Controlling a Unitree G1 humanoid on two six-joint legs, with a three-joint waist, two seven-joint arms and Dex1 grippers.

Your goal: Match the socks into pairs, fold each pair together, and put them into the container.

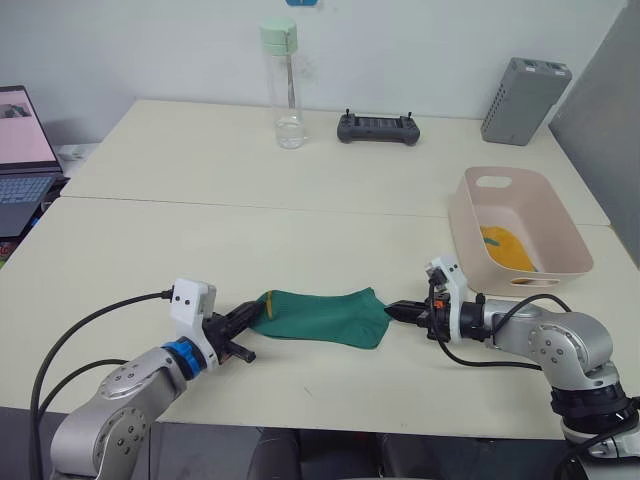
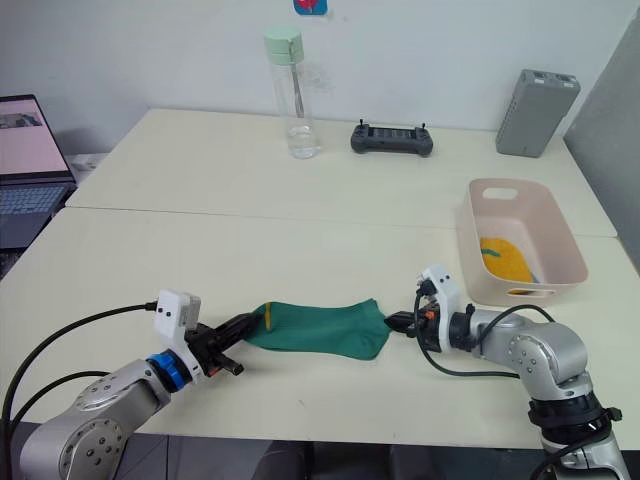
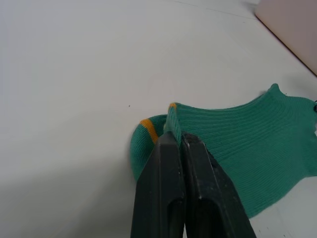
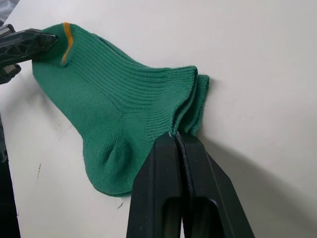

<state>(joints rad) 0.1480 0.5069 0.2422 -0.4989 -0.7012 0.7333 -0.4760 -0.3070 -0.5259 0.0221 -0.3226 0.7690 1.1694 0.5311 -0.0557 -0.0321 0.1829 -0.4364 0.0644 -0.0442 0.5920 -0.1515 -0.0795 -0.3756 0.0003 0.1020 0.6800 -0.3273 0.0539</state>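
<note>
On the near half of the pale table point(image 1: 130, 240), toward the right edge, sits the pink container point(image 1: 470, 232), already holding a mustard-yellow sock point(image 1: 505, 250) and a sliver of something blue beside it. Left of the container and nearer the robot lie the dark green socks point(image 1: 325, 316), stacked flat as a pair and stretched between the two arms. The left gripper point(image 1: 250, 317) has its fingers pinched together on the toe end with the yellow mark, and the right gripper point(image 1: 402, 311) is clamped on the ribbed cuffs, where the right wrist view shows two layers. The step in hand appears to be folding this last pair. The next move likely calls for carrying one end over onto the other without the layers slipping apart, then lifting the bundle right into the container.
</note>
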